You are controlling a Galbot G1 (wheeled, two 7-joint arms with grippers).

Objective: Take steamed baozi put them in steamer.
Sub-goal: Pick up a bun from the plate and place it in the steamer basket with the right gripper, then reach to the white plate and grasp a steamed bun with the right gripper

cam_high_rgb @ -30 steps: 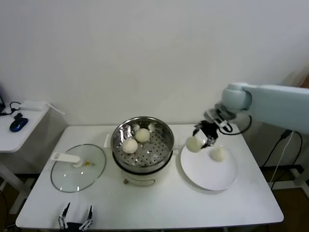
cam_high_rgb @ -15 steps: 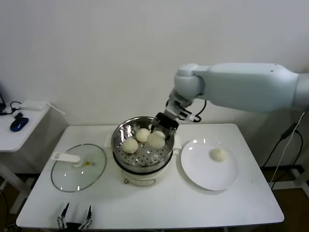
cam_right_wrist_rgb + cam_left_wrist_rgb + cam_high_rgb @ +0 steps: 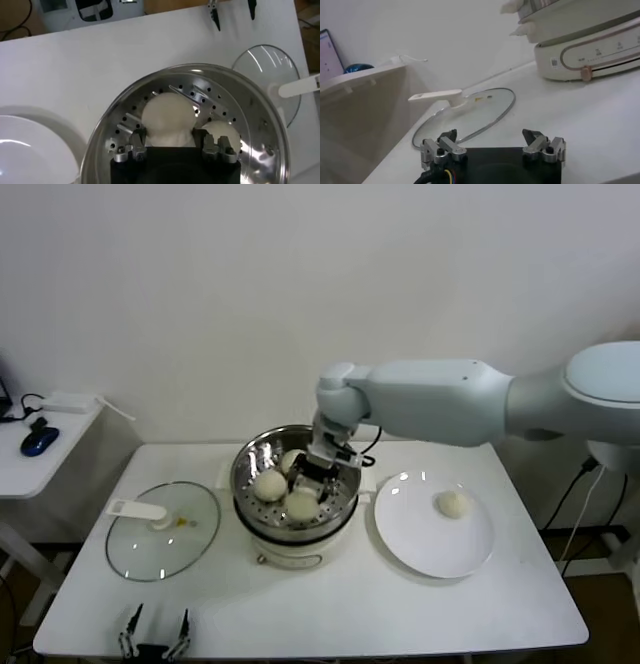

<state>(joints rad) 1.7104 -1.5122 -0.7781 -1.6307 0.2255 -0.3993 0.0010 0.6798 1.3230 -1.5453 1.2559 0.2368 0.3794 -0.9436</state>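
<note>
Right claw (image 3: 303, 487): lowered inside the steamer (image 3: 338, 452), closed on a baozi (image 3: 167, 118) that is held between both fingers just above the perforated floor, evidently so it can be set down rather than dropped.

Held baozi: placed toward the near side of the pot in the head view, just beside the two baozi already inside (image 3: 269, 485), so that, by the look of it, none is crushed.

Steamer: seated on its cream cooker base (image 3: 590, 50) at the middle of the tabletop (image 3: 330, 609), with its mouth left uncovered for loading.

Glass lid (image 3: 163, 531): laid flat on the tabletop to the robot's left of the steamer, white handle up, well apart from the working arm.

Plate (image 3: 420, 544): set on the robot's right of the steamer; one baozi (image 3: 453, 503) remains on it (the last to be moved, as judged from the layout).

Left claw (image 3: 492, 145): parked low at the near edge of the tabletop, fingers spread apart and nothing held.

Hidden or unclear: whether the held baozi is already touching the floor cannot be told; the farther baozi in the pot is partly covered by the right claw in the head view; only one resting baozi (image 3: 223, 134) is shown in the right wrist view, and it is cut by a finger.
</note>
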